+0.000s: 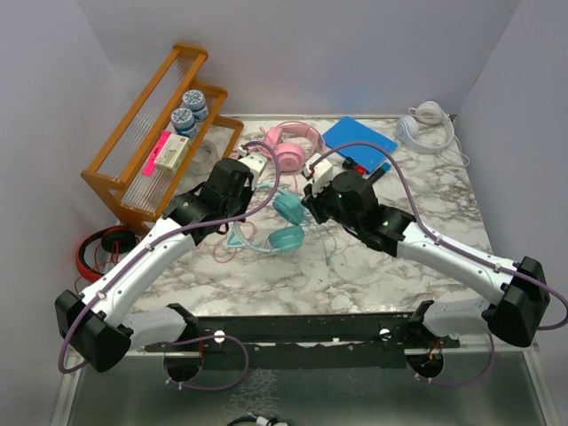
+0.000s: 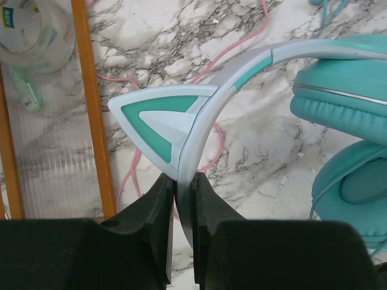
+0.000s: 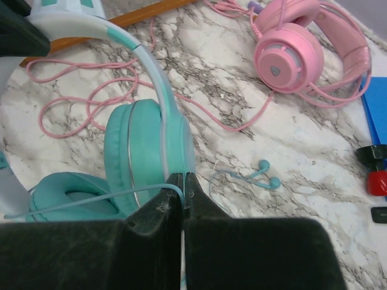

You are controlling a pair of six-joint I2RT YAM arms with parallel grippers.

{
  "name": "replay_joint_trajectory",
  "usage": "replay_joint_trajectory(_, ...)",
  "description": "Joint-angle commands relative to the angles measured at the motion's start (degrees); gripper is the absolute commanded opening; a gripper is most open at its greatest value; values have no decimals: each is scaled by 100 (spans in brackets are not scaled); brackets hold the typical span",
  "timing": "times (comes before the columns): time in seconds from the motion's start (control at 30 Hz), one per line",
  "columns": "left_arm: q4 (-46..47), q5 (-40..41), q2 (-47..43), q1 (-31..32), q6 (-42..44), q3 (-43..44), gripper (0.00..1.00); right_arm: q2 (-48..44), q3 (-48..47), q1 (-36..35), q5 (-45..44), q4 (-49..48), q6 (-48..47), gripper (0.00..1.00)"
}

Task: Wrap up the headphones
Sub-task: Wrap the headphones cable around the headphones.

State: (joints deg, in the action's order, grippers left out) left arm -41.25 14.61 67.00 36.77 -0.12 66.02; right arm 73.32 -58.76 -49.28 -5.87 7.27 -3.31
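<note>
The teal headphones (image 1: 288, 222) with a cat-ear headband (image 2: 242, 72) are held up above mid-table. My left gripper (image 2: 183, 181) is shut on the headband just below one cat ear (image 2: 160, 124). The right gripper (image 3: 183, 178) is shut on the thin teal cable (image 3: 91, 201), right beside an ear cup (image 3: 142, 151). The pink headphones (image 3: 287, 57) rest farther back, and their long pink cable (image 3: 91, 109) trails loose over the marble. A white pair (image 1: 424, 124) sits at the back right corner.
An orange wooden rack (image 1: 151, 142) holding small items stands at the back left. A blue flat item (image 1: 359, 140) lies at the back centre. Teal earbuds (image 3: 266, 175) lie near the right gripper. A red-and-black pair (image 1: 98, 248) lies at the table's left edge.
</note>
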Motion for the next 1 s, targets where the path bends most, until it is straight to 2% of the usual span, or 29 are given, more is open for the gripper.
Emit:
replay_joint_trajectory(0.0,-210,-729,-142,48,190,187,6,109,-295,-3,-821,-109,-223,6)
replay_joint_trajectory(0.27,-276,-1064,-172,93,94,213,6,288,-457,-1,-1288,-134,-415,7)
replay_joint_trajectory(0.33,-325,-1250,-177,89,90,246,6,311,-466,-3,-1465,-151,-355,23)
replay_joint_trajectory(0.4,-359,-1441,-195,93,87,261,6,307,-482,53,-1443,-147,-227,26)
replay_joint_trajectory(0.57,-369,-1834,-336,92,44,262,6,223,-406,396,-305,-327,57,25)
replay_joint_trajectory(0.7,-403,-1997,-475,89,38,342,6,260,-246,568,189,-466,220,18)
replay_joint_trajectory(0.8,-409,-2253,-600,93,-114,392,6,270,-19,811,446,-654,480,18)
replay_joint_trajectory(0.97,-351,-2517,-745,91,-198,424,6,262,493,1395,1634,-1255,1129,18)
